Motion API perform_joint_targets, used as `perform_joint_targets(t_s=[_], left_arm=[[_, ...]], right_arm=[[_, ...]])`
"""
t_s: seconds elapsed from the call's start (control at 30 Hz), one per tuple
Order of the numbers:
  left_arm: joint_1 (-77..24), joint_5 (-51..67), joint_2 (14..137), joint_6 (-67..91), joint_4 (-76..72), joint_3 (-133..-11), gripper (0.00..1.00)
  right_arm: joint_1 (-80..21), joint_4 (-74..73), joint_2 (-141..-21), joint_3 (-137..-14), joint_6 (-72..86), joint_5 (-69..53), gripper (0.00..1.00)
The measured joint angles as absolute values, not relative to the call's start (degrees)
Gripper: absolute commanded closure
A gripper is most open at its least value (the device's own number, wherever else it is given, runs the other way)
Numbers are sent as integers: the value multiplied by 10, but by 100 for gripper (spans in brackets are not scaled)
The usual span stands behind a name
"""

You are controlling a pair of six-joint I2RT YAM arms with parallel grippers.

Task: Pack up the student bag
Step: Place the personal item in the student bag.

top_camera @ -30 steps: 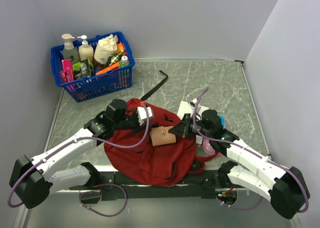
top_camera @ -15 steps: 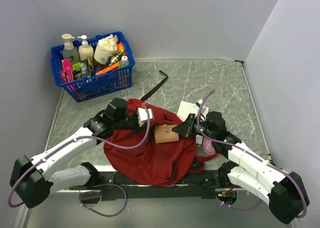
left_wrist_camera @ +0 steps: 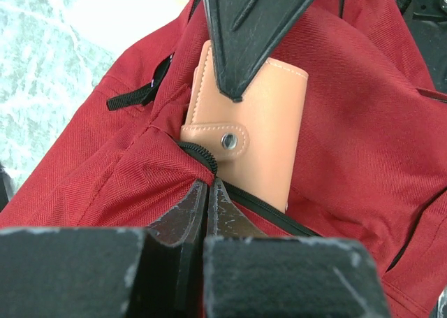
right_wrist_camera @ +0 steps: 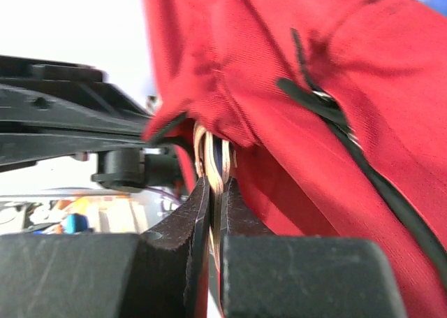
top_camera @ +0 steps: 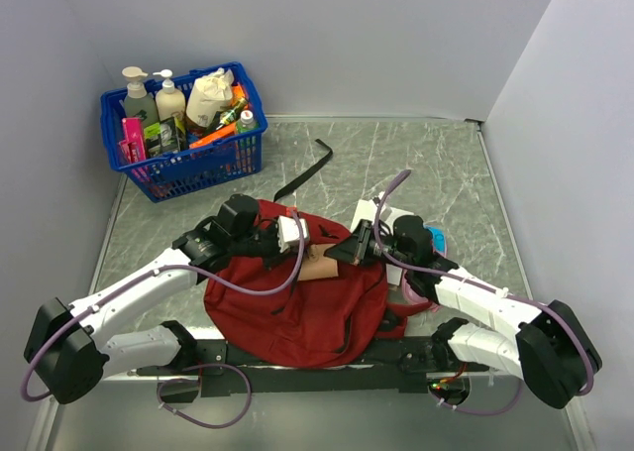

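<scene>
two pincers shut at the mouth of the student bag

one dark red student bag [top_camera: 297, 312] lies slumped on the marbled tabletop [top_camera: 436, 164], close to the near edge and between the two arms; its black-zippered opening faces up and away from the bases; the left pincer [left_wrist_camera: 207, 192] sits at the left lip of that opening, its jaws pressed together with no gap to speak of, nipping the fabric right at the black zipper edge; red cloth folds up on either side of its tips.

a tan leather case [left_wrist_camera: 269, 122] with a snap tab stands half inside the opening, its lower end behind the zipper lip, its upper end out in the open; the right pincer [right_wrist_camera: 213, 192] comes in from the right and is clamped narrow on the case's upper edge, thin tan layers showing between its jaws; in the left wrist view one black finger of it lies across the top of the case.

beyond the bag a loose black strap [top_camera: 309, 169] lies on the tabletop; a white sheet [top_camera: 367, 211] shows just beside the bag's right shoulder, partly under the right arm; a blue basket [top_camera: 188, 169] full of bottles and packets stands in the far left corner, well apart from the bag.
</scene>
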State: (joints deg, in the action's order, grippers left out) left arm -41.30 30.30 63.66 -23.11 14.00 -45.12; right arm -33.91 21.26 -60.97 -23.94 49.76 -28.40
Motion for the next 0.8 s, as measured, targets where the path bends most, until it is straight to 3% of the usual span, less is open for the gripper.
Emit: perform_joint_targets(t_s=[0.43,0.8], left_arm=[[-415,301,644,-231,119,-451,99],[-398,240,656,-218,177,-459,99]], right_arm=[[-345,366,-644,-211,592,-311,100],[-402,280,-780,-341,538,-283,100]])
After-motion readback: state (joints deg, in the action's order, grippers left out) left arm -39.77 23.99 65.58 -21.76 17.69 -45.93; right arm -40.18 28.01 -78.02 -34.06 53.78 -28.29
